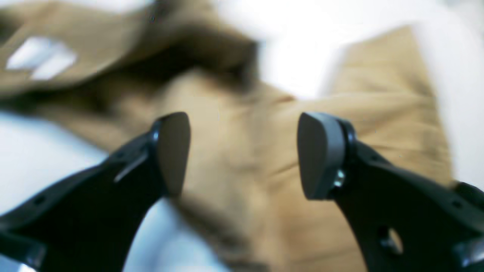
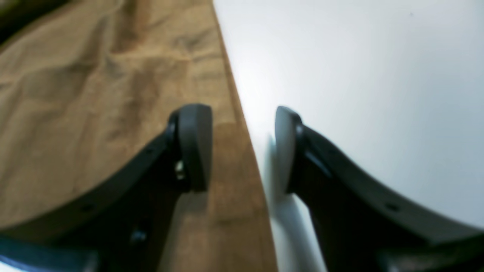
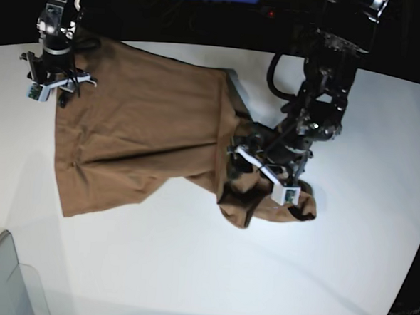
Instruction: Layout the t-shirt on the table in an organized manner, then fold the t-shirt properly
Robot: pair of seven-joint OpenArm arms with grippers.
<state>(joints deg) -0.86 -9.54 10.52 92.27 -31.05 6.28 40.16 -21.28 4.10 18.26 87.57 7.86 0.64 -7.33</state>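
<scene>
Lying on one table (image 3: 189, 270), one t-shirt (image 3: 140, 132); two jaws parted and empty: left (image 1: 244, 155), right (image 2: 242, 149).

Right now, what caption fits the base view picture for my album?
Two robot arms spread a brown t-shirt across the white table, the right side bunched beneath the left hand.

The left gripper (image 1: 244, 155) is moving with its jaws spread wide, nothing between the pads, low at center-right of the base view. The right gripper (image 2: 242, 147) is pointing downward at upper left, jaws parted, empty.
</scene>
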